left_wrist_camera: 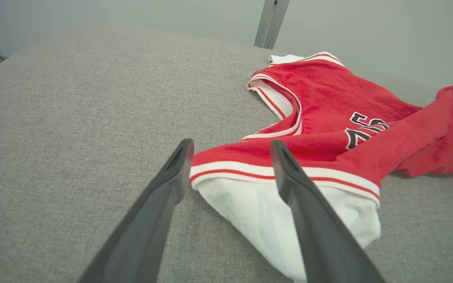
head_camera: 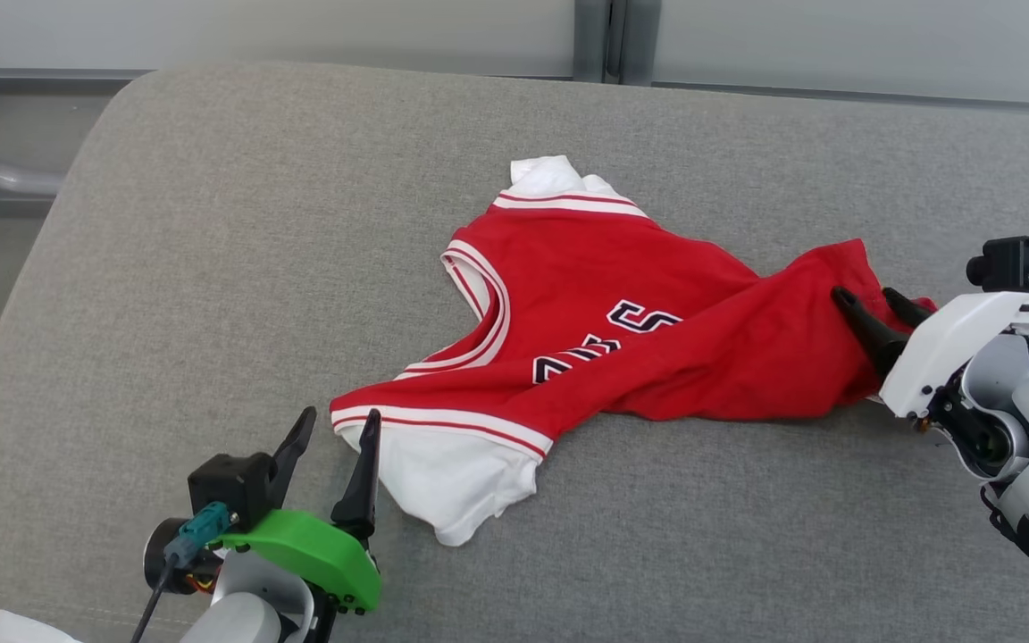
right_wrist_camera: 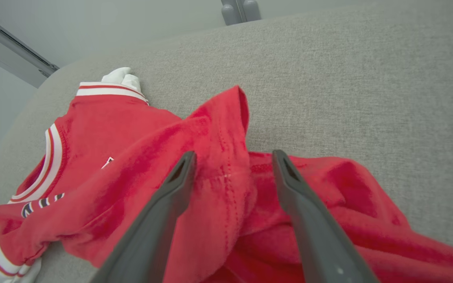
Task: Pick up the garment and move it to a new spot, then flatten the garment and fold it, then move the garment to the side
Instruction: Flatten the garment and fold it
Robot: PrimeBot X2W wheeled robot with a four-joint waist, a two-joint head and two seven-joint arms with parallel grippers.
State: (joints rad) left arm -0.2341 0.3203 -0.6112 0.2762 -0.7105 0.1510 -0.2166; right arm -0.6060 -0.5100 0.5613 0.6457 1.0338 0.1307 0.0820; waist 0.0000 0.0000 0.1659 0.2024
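Nearest, the shirt (head_camera: 657, 357): a red jersey body with white sleeves, red-and-white banded cuffs and V-neck, and dark outlined lettering partly lost in folds. It lies crumpled on the grey cushion (head_camera: 211, 223), not flat. The right half is bunched into a raised ridge with the stitched hem turned up. One white sleeve points toward the robot; the other pokes out at the far side.

Left gripper (head_camera: 340, 415): fingers wide apart, holding nothing. It sits at the near sleeve. In the left wrist view the banded cuff's corner lies between the two tips, with white cloth under the right finger. Contact cannot be told.

Right gripper (head_camera: 865, 295): fingers spread wide, gripping nothing. In the right wrist view they straddle the red ridge near the hem, with cloth between and beneath them.

Room: the shirt sits mid-cushion, a little to the right. A narrow bare strip runs along the near side. There is broad bare cushion to the left, out to its rounded corner. Behind the shirt a clear band reaches the rear edge. Past that stands a pale wall with a grey post (head_camera: 608, 40).
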